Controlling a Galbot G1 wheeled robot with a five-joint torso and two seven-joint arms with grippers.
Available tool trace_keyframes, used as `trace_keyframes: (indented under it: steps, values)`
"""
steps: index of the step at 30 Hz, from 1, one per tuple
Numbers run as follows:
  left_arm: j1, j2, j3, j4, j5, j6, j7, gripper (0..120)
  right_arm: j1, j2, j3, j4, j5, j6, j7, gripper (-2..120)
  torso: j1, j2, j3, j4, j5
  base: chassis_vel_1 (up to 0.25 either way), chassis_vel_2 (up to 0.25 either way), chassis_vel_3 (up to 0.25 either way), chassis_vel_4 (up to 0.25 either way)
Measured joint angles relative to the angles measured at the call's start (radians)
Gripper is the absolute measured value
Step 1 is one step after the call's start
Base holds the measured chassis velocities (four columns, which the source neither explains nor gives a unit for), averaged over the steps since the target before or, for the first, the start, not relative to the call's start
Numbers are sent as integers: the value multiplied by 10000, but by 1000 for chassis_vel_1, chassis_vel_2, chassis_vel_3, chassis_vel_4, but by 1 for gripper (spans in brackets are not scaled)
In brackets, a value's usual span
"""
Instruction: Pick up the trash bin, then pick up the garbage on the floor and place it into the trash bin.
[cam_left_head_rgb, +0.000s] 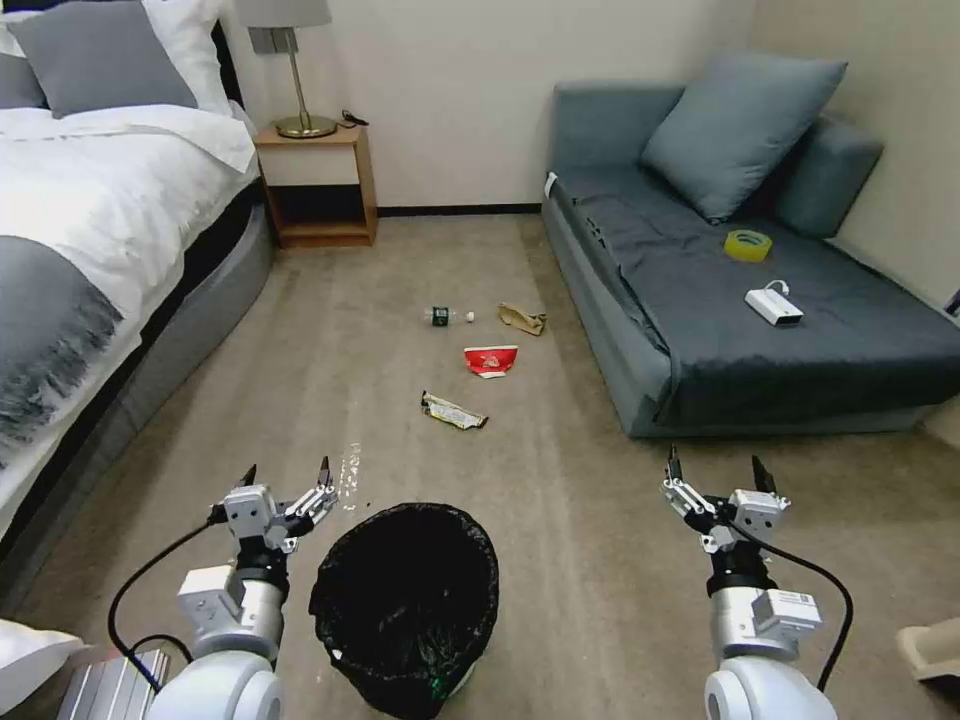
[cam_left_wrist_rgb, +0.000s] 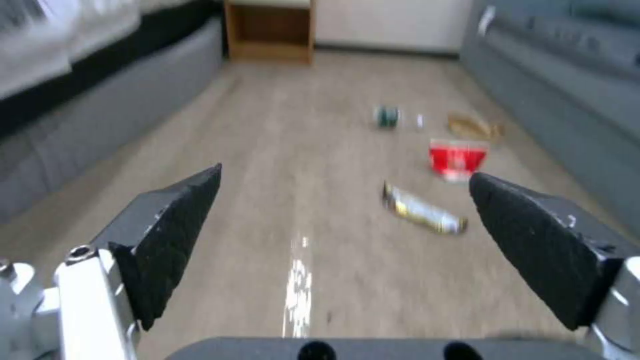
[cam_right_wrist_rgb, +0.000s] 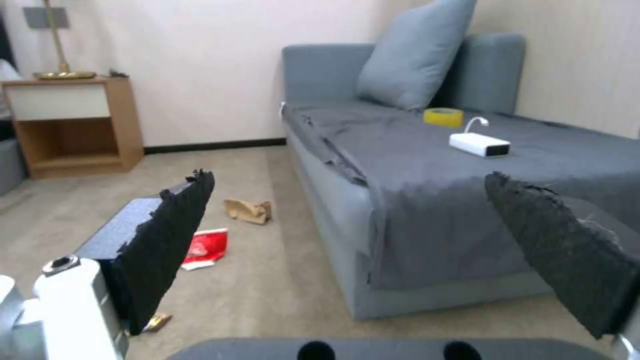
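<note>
The bin (cam_left_head_rgb: 405, 610) wears a black crinkly bag. At twelve o'clock from it lies a yellow-and-silver wrapper (cam_left_head_rgb: 453, 411), then a red-and-white carton (cam_left_head_rgb: 491, 359). Farther on are brown paper (cam_left_head_rgb: 522, 319) and a clear bottle (cam_left_head_rgb: 447, 316) with a green label. The carpet (cam_left_head_rgb: 580, 520) is beige. At two o'clock the sofa (cam_left_head_rgb: 760, 310) is blue-grey, holding a yellow tape roll (cam_left_head_rgb: 747, 245) and a white box (cam_left_head_rgb: 773, 306). The nightstand (cam_left_head_rgb: 318, 185) is light brown wood.

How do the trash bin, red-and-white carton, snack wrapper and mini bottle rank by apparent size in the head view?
1. trash bin, by far the largest, though it is also nearest the camera.
2. red-and-white carton and snack wrapper look alike; not ranked.
3. mini bottle, smallest, but farthest away.
</note>
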Motion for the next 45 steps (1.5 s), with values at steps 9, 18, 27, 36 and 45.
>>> trace_keyframes:
  steps: [9,18,27,36,45]
  values:
    - [226,989,114,-20,-1587,2684,-508,100,-60,-487,-61,264,408,-344,154,100,0,-1,0,0,-2,0,0,0,0]
    - [103,1438,678,119,-2852,3797,-1403,100,-73,-335,-183,210,400,-283,258,100,0,-1,0,-1,0,0,0,0,0]
    - [-70,1211,1145,544,-3238,3995,-1835,100,-2,-174,-217,-33,351,-156,378,100,0,-3,0,-1,-1,0,0,0,0]
    - [-167,1296,1147,1013,-3311,3828,-1684,77,92,-64,-205,-229,344,-79,564,100,0,-3,0,-1,-1,0,0,0,0]
    - [-205,1330,1008,1261,-3370,3637,-1402,41,212,51,-135,-384,364,-8,773,100,0,-3,-1,-1,-1,0,0,0,0]
